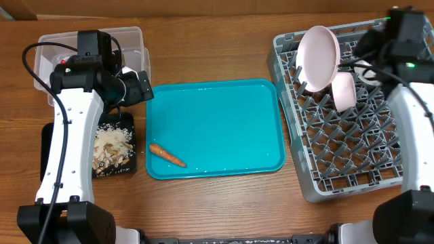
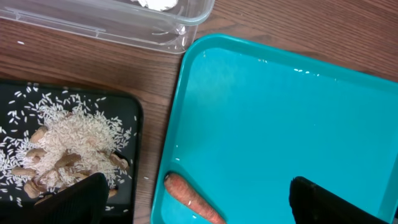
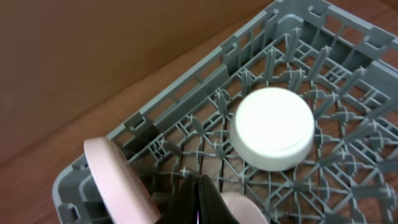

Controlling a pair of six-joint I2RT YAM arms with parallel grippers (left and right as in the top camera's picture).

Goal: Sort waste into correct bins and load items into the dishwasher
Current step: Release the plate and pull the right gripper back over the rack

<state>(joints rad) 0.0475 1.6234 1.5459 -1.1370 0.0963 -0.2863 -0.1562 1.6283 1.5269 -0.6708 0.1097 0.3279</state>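
Over the desk (image 1: 217,57), left hand (image 2: 199,205) gapes empty, carrot (image 2: 191,198) just beneath; right hand (image 3: 198,199) points aslant, pinched shut on nothing, rack (image 3: 186,81) below.

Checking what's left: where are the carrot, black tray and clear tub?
carrot (image 1: 167,156), overhead view, mid-body.
black tray (image 2: 134,162), left wrist view, right rim.
clear tub (image 1: 132,32), overhead view, back rim.

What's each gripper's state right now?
Left gripper: open, empty.
Right gripper: shut, nothing visible between the jaws.

Carrot (image 1: 167,156) lies on teal tray (image 1: 217,115); rice (image 1: 112,144) fills black tray (image 2: 127,180).
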